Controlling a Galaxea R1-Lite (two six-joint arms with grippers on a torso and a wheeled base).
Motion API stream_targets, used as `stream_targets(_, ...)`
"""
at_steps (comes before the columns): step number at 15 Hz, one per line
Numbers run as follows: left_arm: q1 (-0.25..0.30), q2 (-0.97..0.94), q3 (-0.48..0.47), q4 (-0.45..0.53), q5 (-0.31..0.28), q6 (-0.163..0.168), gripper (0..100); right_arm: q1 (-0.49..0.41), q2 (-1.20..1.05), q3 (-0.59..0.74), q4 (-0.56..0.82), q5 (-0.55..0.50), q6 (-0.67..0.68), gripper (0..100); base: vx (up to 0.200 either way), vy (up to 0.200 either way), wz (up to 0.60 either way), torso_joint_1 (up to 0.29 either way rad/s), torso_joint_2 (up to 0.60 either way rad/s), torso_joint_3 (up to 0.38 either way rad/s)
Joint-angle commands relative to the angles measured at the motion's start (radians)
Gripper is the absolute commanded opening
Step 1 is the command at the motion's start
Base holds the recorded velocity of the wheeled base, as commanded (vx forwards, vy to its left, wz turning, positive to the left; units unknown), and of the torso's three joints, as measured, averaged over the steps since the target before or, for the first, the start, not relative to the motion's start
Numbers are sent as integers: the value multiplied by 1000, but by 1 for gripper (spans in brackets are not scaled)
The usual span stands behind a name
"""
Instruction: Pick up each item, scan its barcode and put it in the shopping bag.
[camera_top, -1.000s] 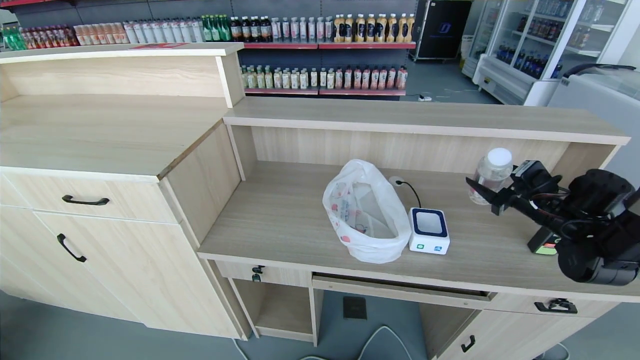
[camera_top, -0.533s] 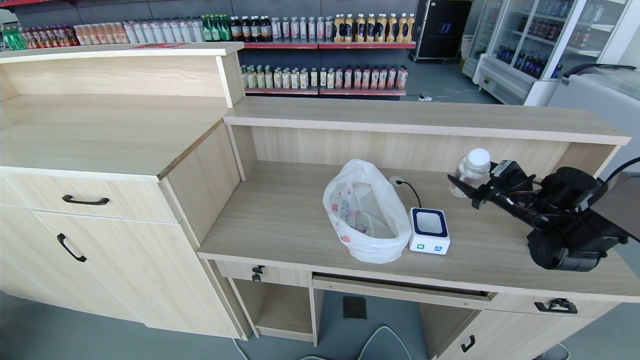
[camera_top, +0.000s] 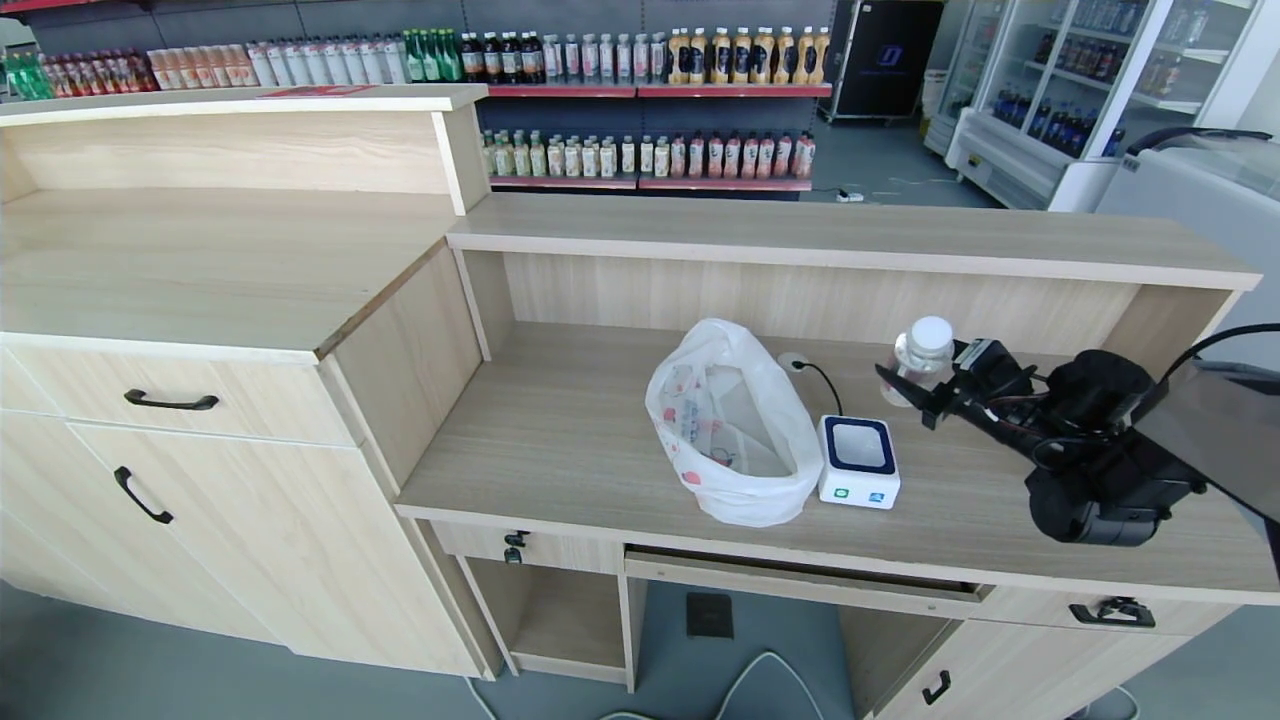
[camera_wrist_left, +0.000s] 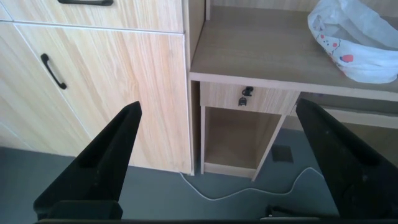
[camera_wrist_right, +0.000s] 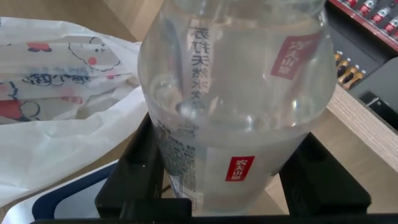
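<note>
The clear water bottle (camera_top: 918, 358) with a white cap is held upright in the right gripper (camera_top: 908, 390), over the far right part of the checkout counter (camera_top: 560, 430), behind and to the right of the scanner (camera_top: 858, 460). The dark fingers are closed against its lower body from both sides. In the head view they hide the bottle's base, so whether it touches the counter cannot be told.

In the right wrist view the bottle (camera_wrist_right: 236, 93) has its cap cut off at the frame's edge, and its foot is lost between the two fingers of the right gripper (camera_wrist_right: 230, 186). Red label patches and print show through the plastic, but a barcode cannot be made out. Beyond it lie the shopping bag (camera_wrist_right: 56, 124) and a blue-rimmed corner of the scanner (camera_wrist_right: 68, 193).

The white shopping bag (camera_top: 735, 430) stands open-mouthed just left of the scanner, touching it. A dark cable (camera_top: 825, 380) runs from behind the scanner to a hole in the counter.

The left gripper (camera_wrist_left: 217, 168) is held high in front of the counter, spread wide and empty. Part of the shopping bag (camera_wrist_left: 357, 37) shows, cut off at the edge.
</note>
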Motion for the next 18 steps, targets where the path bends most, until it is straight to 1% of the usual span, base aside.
stream_targets(1,1,2,0,0,0,0,100,8,15,-1,-1,0,-1,0,0,0,0,0,0,0)
stream_targets(12,1,2,0,0,0,0,100,54,68,-61,-1,0,-2,0,0,0,0,0,0,0)
stream_targets(18,1,2,0,0,0,0,100,63,80,-76,-1,0,-8,0,0,0,0,0,0,0)
